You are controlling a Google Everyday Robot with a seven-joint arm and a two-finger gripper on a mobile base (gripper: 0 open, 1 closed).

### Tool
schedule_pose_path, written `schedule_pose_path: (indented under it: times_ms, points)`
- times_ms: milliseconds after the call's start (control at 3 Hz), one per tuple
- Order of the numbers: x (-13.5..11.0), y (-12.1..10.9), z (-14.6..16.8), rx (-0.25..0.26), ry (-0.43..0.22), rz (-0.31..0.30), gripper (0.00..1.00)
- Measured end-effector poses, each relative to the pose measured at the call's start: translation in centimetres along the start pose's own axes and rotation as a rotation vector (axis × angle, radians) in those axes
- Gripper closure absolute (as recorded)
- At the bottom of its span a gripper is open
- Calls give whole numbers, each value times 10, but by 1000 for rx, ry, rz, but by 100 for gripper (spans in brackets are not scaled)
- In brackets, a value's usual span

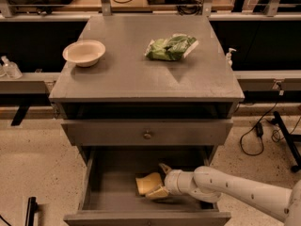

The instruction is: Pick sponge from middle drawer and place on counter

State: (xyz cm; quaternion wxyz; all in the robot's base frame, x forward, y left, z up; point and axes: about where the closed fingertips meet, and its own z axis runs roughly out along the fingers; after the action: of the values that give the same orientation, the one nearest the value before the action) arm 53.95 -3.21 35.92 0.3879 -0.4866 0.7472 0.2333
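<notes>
The sponge (147,183) lies pale yellow face up on the bare grey floor of the pulled-out middle drawer (112,188), right of centre. My gripper (160,181) reaches into the drawer from the right on a white arm. Its fingers are open and straddle the sponge's right end, one finger behind it and one at its front edge. The counter (127,76) is the broad grey top of the cabinet above.
A cream bowl (83,53) stands at the counter's left and a crinkly green bag (170,47) at its back right. A closed drawer front with a small knob (147,134) sits above the open drawer. Cables and a stand leg lie on the floor at the right.
</notes>
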Motion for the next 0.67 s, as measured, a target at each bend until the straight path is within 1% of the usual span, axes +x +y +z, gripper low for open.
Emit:
schedule_pose_path:
  times_ms: [333,667]
  points:
    - [8,-2,5,-5,-15,14,41]
    - [7,-1,4,-16,-53,11,64]
